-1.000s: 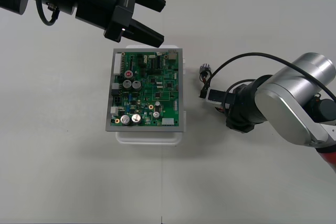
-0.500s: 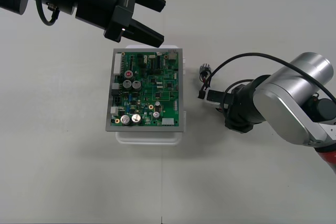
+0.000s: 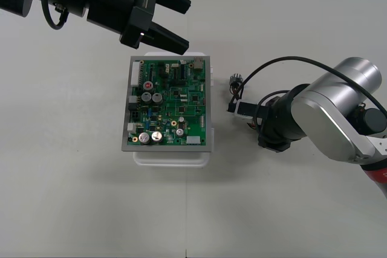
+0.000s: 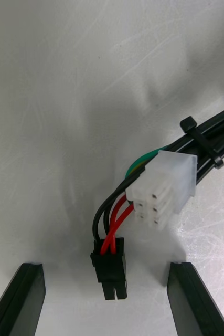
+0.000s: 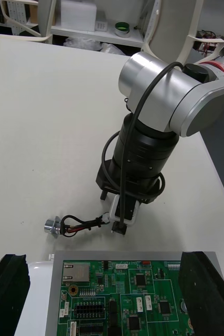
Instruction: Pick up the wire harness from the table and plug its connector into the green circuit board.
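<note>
One small shift vs a sec ago: right arm [image 3: 329, 116] has edged left across the pale worktop [image 3: 72, 197], bringing right jaws closer round the near end of the small wire harness [image 3: 236, 95] of thin red, black & green wires. Harness itself hasn't moved. It lies flat just right of the green circuit board [image 3: 170, 102] on its white plastic base [image 3: 172, 156], w/ round metal flanged socket [image 3: 235, 80] at far end and small black plug [image 4: 110, 268] at near end. Nothing is in the board yet.

These right jaws stand wide apart, black fingers [image 4: 25, 299] either side of the plug w/ clear gaps, not touching it. White multi-pin housing [image 4: 164, 186] on black cables sits just over the wires behind the plug. As for left jaws: also apart, empty, hovering by board's far edge, same pos. as before.

Meaning: approach approx done, plug lined up btwn the jaws. Prob. next is closing on the plug body. Pick-up not yet made, insertion all still to do.
</note>
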